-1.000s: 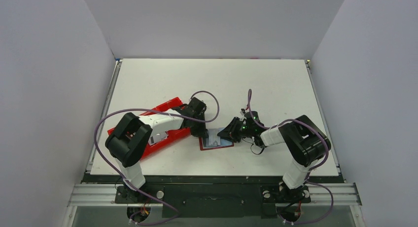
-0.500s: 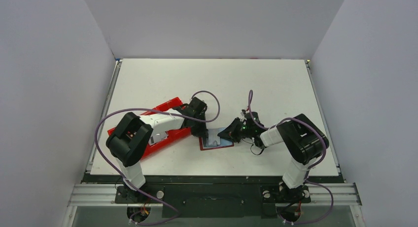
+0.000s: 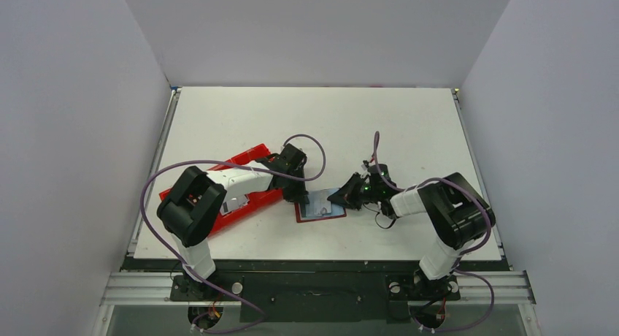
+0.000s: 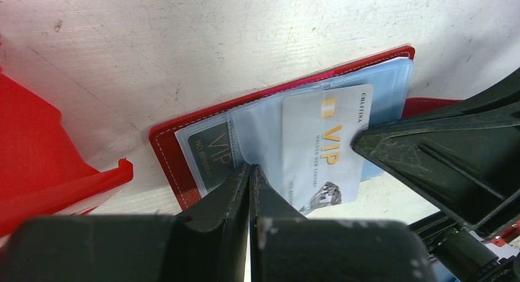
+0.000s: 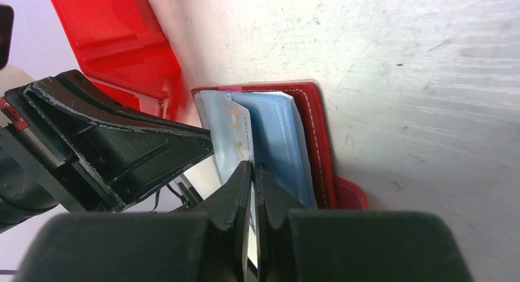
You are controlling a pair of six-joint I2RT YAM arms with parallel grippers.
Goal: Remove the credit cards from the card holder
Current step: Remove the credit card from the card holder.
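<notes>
The dark red card holder lies open on the table between my grippers. In the left wrist view its red border frames pale blue sleeves. A silver VIP credit card sticks partway out of a sleeve toward the right. A dark grey card sits inside the left sleeve. My left gripper is shut, with its tips down on the sleeve edge. My right gripper is shut on the silver card, gripping its edge. The red strap tab pokes out beside the holder.
The larger bright red compartment tray lies left of the holder, partly under my left arm, and shows in the left wrist view and the right wrist view. White table stretches behind. Grey walls enclose three sides.
My right gripper has shifted slightly to the right, away from the holder, with the silver card between its fingers. The left arm and the holder have not moved.
</notes>
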